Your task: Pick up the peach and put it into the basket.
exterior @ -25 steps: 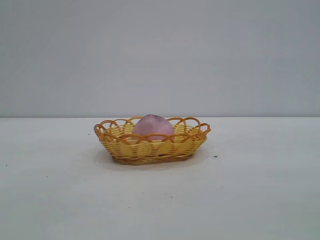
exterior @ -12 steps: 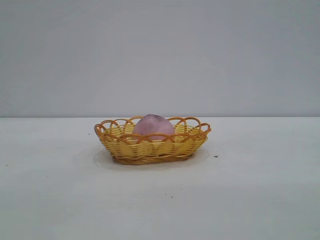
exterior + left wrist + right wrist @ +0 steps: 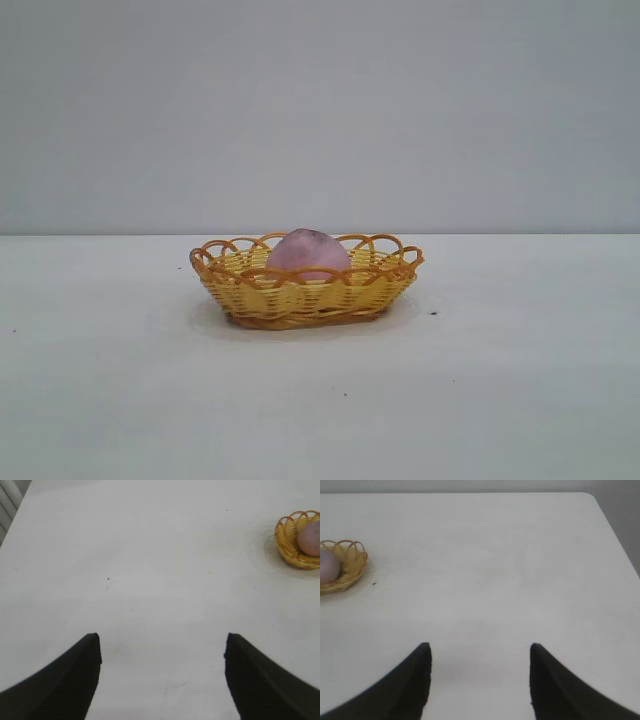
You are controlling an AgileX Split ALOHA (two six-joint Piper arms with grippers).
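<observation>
We see the peach (image 3: 307,254) sitting in the basket (image 3: 305,295). Our left gripper (image 3: 162,650) and right gripper (image 3: 480,657) are spread wide, holding nothing, far from it.

Pinkish peach (image 3: 307,254) inside yellow basket (image 3: 305,296)

Open table (image 3: 520,400) around basket (image 3: 305,290)

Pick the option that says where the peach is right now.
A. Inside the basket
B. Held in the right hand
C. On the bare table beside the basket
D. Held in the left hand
A: the peach sits inside the basket, its top rising above the looped rim, while the left hand and the right hand are both open, hold nothing and stand well away over the table.
</observation>
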